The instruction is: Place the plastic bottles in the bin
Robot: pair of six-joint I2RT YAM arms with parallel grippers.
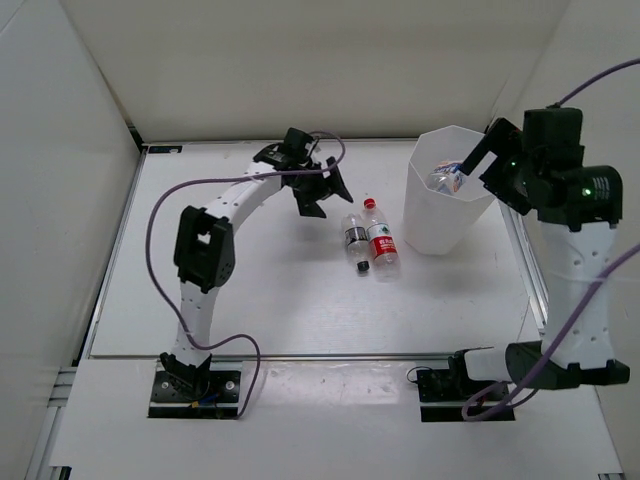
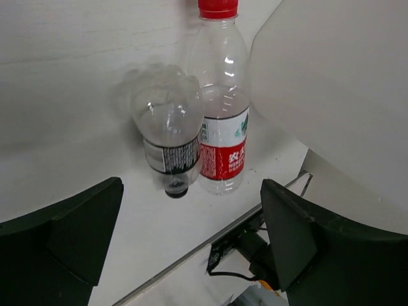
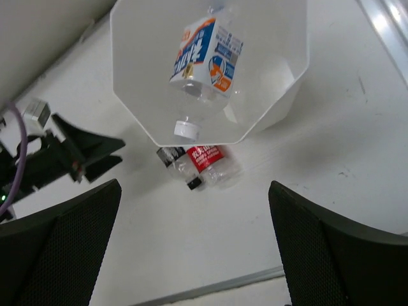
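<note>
Two plastic bottles lie side by side on the table: one with a black cap [image 1: 355, 237] [image 2: 167, 127] [image 3: 178, 162] and one with a red cap and red-white label [image 1: 381, 243] [image 2: 223, 115] [image 3: 213, 162]. A third bottle [image 1: 447, 178] [image 3: 207, 57], with a white cap and a blue-orange label, lies inside the white faceted bin [image 1: 430, 215] [image 3: 280, 108] [image 2: 331, 83]. My right gripper [image 1: 490, 165] [image 3: 193, 191] hangs open and empty over the bin's right rim. My left gripper [image 1: 325, 195] [image 2: 191, 191] hovers open and empty just left of the two lying bottles.
White enclosure walls stand at the left, back and right. A metal rail [image 1: 525, 270] runs along the table's right edge beside the bin. The right arm's base and cable [image 1: 450, 385] sit at the near edge.
</note>
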